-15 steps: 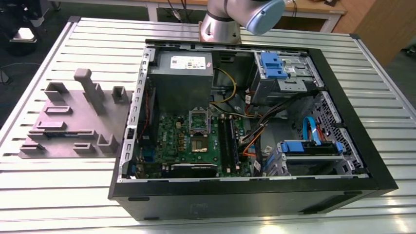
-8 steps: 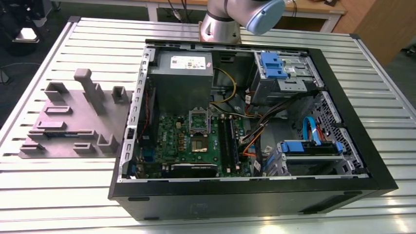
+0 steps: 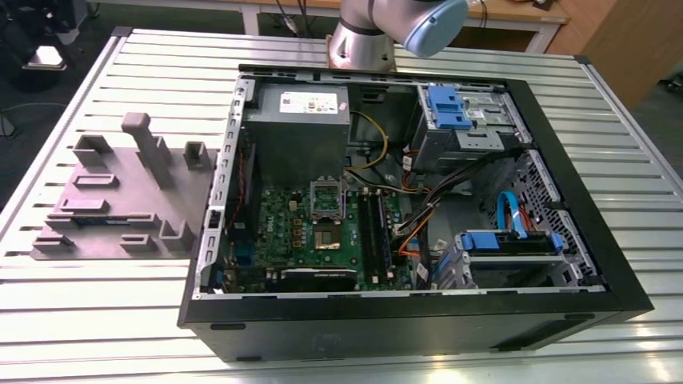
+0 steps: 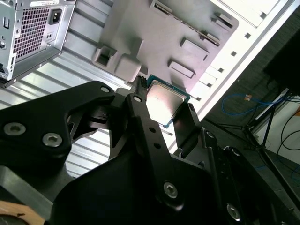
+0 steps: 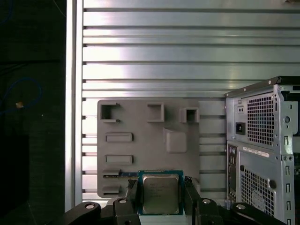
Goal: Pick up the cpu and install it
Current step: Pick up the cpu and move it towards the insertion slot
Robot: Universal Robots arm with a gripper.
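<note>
Black tool [image 5: 160, 186] pinches the cpu [image 5: 160, 196] by its edges, poised above the grey tray [image 5: 140, 136].

The ribbed metal table [image 3: 96, 320] reflects bright light. Around it the floor [image 3: 27, 160] is dark. A wooden cabinet [image 3: 629, 48], or perhaps a door, stands at the exterior view's right; a blue cable [image 4: 236, 96] lies on the floor.

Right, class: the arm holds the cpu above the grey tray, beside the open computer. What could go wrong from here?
1. The fingers grip the cpu only by its thin edges, so it might slip or tilt.
2. The socket sits close beside the memory sticks, with loose cables nearby; a skewed placement could damage it.
</note>
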